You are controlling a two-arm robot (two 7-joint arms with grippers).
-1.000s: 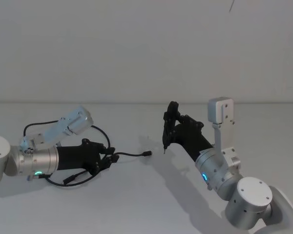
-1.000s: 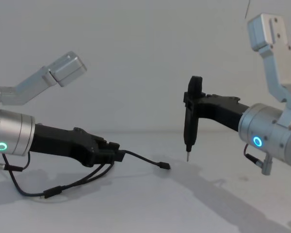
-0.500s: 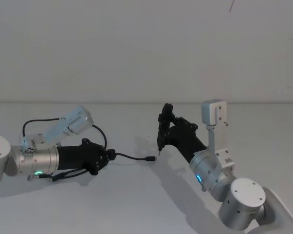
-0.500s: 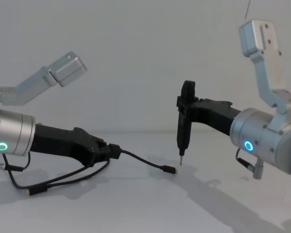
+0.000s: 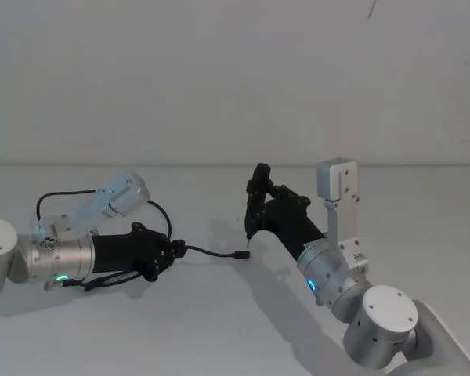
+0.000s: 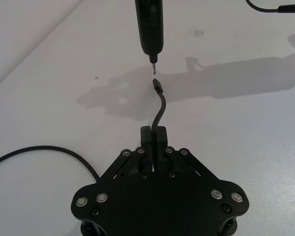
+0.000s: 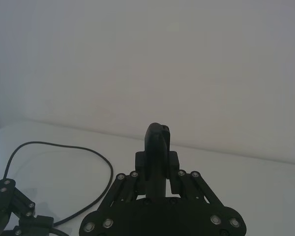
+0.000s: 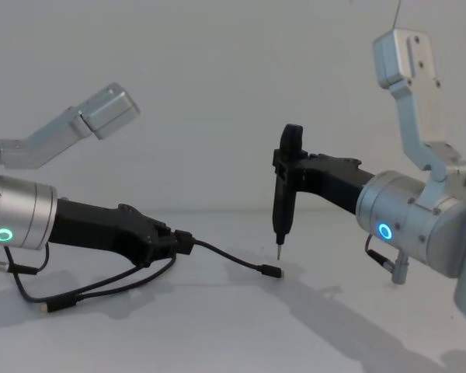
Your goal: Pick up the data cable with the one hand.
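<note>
- Head view: the right gripper (image 5: pixel 266 204), at mid-frame, has shifted toward the frame's left since half a second ago; the metal tip of its pin-tipped tool (image 5: pixel 251 219) now hangs just above and beside the plug (image 5: pixel 241 254) of the data cable (image 5: pixel 207 251); the chest view shows the same drift, the tip nearly over the plug.
- The one hand (image 5: pixel 175 249), at left centre, sits where it was half a second ago; its fingers (image 6: pixel 145 133) are pressed together on the data cable a short way back from the plug; a second ago the slack beneath it spread in a wider loop.
- The cable's free end juts from those fingers toward mid-frame, low over the white tabletop (image 5: pixel 219 329); the rest curls back around the left arm.
- In the right wrist view the right gripper's fingers are clamped on the tool's black body.
- Hard to make out: the loop passes behind the silver bracket (image 5: pixel 113 200) on the left wrist; the left wrist view cuts the cable off at its left edge; whether the plug touches the tabletop cannot be told.
</note>
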